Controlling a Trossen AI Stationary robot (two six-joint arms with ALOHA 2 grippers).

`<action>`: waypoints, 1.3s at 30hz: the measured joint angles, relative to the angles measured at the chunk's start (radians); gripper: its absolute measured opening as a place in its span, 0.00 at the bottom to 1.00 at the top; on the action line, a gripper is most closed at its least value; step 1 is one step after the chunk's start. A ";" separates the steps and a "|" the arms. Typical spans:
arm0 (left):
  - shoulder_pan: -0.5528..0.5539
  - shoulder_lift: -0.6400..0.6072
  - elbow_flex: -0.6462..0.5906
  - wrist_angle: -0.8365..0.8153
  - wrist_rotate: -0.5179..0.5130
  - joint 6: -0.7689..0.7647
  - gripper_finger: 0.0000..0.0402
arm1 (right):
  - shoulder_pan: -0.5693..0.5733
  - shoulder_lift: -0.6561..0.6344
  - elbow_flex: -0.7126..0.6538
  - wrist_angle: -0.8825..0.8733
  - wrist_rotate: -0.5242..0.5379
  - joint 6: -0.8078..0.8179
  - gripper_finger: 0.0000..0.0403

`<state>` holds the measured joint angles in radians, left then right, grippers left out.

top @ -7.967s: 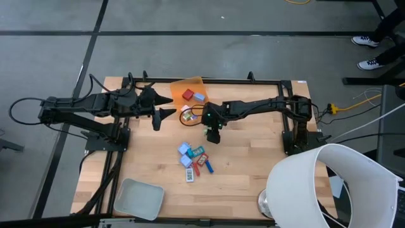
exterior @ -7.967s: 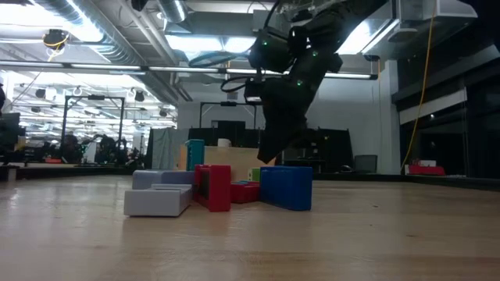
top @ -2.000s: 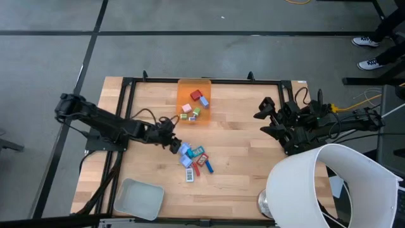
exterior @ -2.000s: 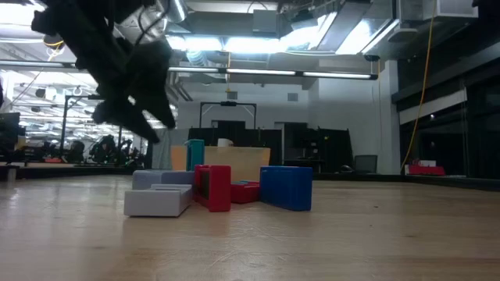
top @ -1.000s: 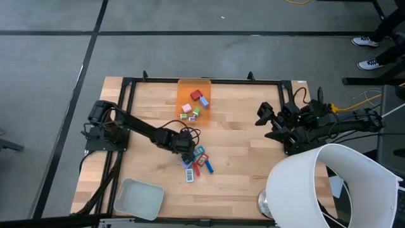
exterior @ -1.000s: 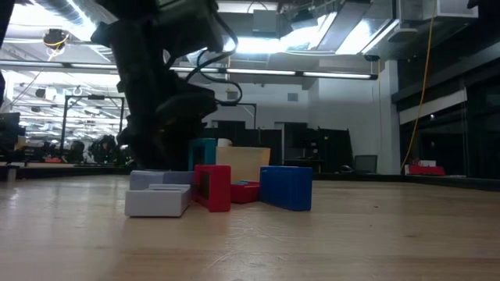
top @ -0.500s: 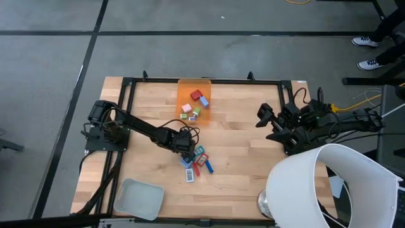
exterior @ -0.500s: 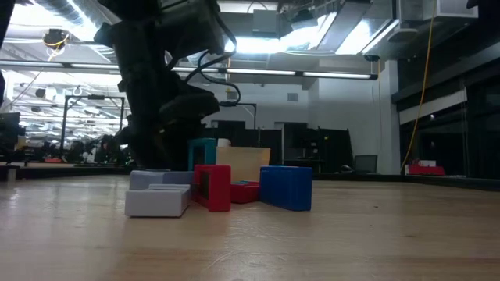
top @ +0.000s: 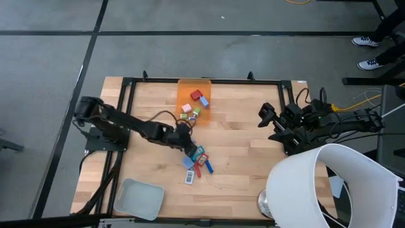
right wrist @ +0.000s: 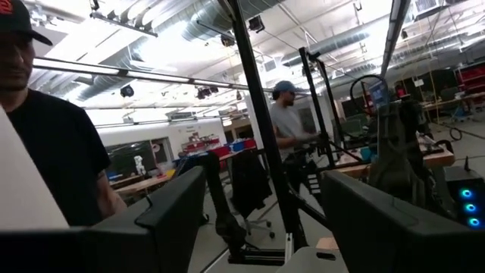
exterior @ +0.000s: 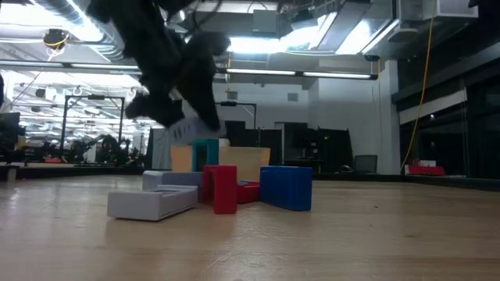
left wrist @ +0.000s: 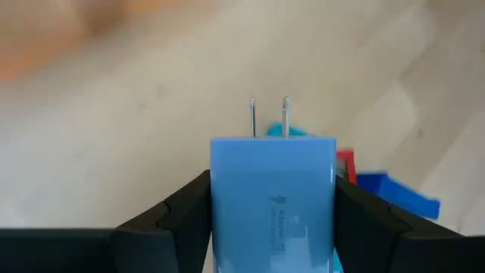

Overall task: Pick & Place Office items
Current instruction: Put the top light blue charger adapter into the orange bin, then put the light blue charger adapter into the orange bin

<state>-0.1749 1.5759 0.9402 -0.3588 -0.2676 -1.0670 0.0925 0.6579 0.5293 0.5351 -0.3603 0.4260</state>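
Because a pale blue plug adapter (left wrist: 273, 199) with two metal prongs is clamped squarely between the fingers of the left gripper (top: 185, 140), it is carried clear of the wooden table (top: 240, 158), prongs pointing away from the wrist. It is held just above the far edge of the loose cluster of remaining office items (top: 197, 161), so the flat sides are pinched and a steady carry seems likely. The orange bin (top: 187, 88), already holding several pieces, is set a short way beyond the cluster, presumably as the drop place. A pale grey tray (top: 139, 197) is kept at the table's near corner. The right gripper (top: 266, 118) is parked near the table's right edge with its jaws spread and nothing held, out of the working path.
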 joint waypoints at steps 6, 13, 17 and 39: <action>0.006 -0.183 0.001 0.005 -0.163 0.029 0.53 | -0.007 0.000 0.000 -0.005 0.000 -0.015 0.65; 0.164 -0.274 0.001 -0.006 -0.160 0.211 0.53 | -0.041 0.000 0.000 -0.004 0.001 -0.015 0.65; 0.323 -0.254 0.003 0.009 -0.059 0.339 0.53 | -0.054 0.000 0.000 0.004 0.004 -0.015 0.65; 0.681 0.054 0.003 0.267 0.444 0.555 0.80 | -0.057 0.000 0.000 0.004 0.002 0.019 0.65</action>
<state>0.5059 1.6299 0.9436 -0.0916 0.1765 -0.5118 0.0353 0.6583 0.5293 0.5388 -0.3582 0.4454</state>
